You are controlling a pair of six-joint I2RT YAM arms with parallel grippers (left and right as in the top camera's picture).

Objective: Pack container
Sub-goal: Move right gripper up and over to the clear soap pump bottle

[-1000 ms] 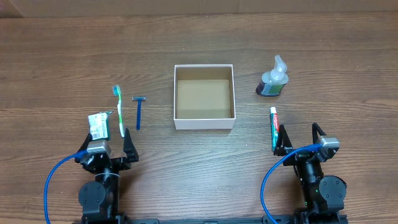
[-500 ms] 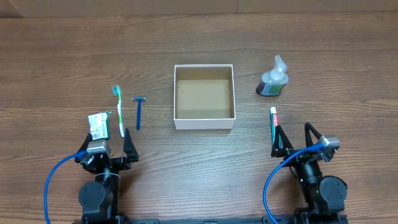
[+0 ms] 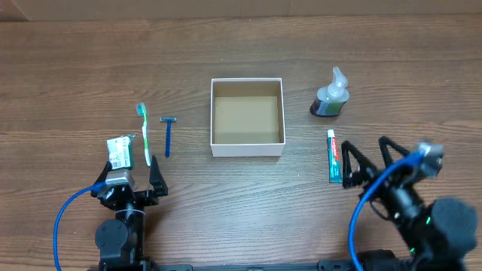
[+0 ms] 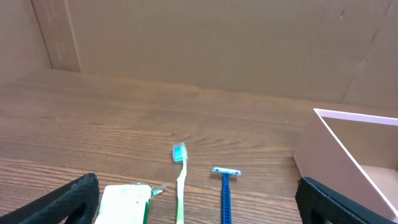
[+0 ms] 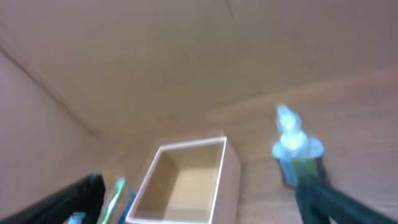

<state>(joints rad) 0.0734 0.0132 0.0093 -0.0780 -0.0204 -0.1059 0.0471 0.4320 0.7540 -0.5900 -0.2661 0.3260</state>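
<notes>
The container is a square white-walled box with a tan floor at the table's middle, empty; it also shows in the left wrist view and the right wrist view. A green toothbrush, a blue razor and a green-white packet lie left of it. A toothpaste tube and a small pump bottle lie right of it. My left gripper is open and empty near the front edge, just in front of the packet. My right gripper is open and empty, raised beside the toothpaste.
Cardboard walls stand behind the wooden table. Blue cables loop from both arm bases at the front edge.
My right arm has lifted toward the camera, its gripper still open. The left arm and all objects have not moved.
</notes>
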